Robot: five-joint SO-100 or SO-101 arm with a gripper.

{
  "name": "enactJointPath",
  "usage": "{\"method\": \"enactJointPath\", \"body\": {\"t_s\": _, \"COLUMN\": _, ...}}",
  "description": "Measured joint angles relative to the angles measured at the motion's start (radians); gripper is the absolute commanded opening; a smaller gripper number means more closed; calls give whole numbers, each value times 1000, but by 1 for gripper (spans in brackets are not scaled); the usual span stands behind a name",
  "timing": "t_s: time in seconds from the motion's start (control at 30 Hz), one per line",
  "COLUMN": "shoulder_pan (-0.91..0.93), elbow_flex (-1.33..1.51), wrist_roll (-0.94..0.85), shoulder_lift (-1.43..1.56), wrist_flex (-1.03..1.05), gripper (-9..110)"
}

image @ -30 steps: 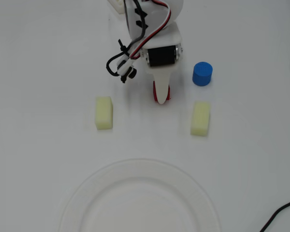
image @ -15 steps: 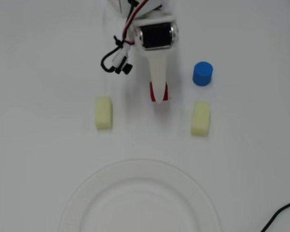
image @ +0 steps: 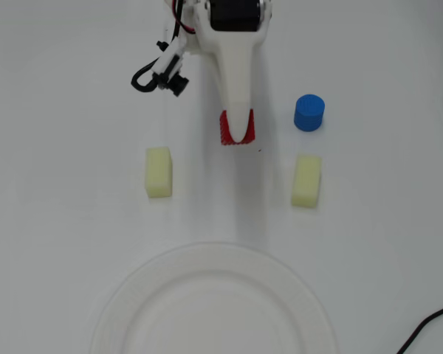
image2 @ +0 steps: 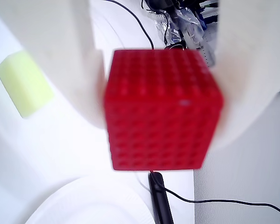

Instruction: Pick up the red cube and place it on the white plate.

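Lifted since a second ago, the hand (image: 236,133) now sits higher in the overhead view, clamped on the red cube (image: 226,131) between the left yellow block (image: 159,172) and the blue cylinder (image: 308,113). Carrying it well likely means keeping height over the surface (image: 66,88) until above the white plate (image: 214,306). One white finger (image: 236,66) hides most of the cube; the plate's lower part is cut off.

White plastic arm (image: 229,29) throughout, tapering to a long pointed white gripper (image: 237,133). Black servo block (image: 232,13) set in the wrist. Red, white and black wires (image: 179,15) looping out at the side, ending in a small black camera module (image: 173,80). Broad, smooth white fingers (image2: 51,56) in the wrist view.
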Motion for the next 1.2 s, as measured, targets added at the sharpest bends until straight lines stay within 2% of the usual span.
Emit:
{"method": "enactJointPath", "body": {"t_s": 0.53, "shoulder_pan": 18, "elbow_flex": -554, "wrist_roll": 150, "shoulder_lift": -670, "wrist_flex": 49, "gripper": 0}}
{"method": "enactJointPath", "body": {"t_s": 0.77, "shoulder_pan": 43, "elbow_flex": -623, "wrist_roll": 221, "shoulder_lift": -730, "wrist_flex": 144, "gripper": 0}}
{"method": "enactJointPath", "body": {"t_s": 0.97, "shoulder_pan": 38, "elbow_flex": -644, "wrist_roll": 215, "shoulder_lift": -721, "wrist_flex": 279, "gripper": 21}}
{"method": "enactJointPath", "body": {"t_s": 1.2, "shoulder_pan": 75, "elbow_flex": -755, "wrist_roll": 239, "shoulder_lift": -727, "wrist_flex": 468, "gripper": 33}}
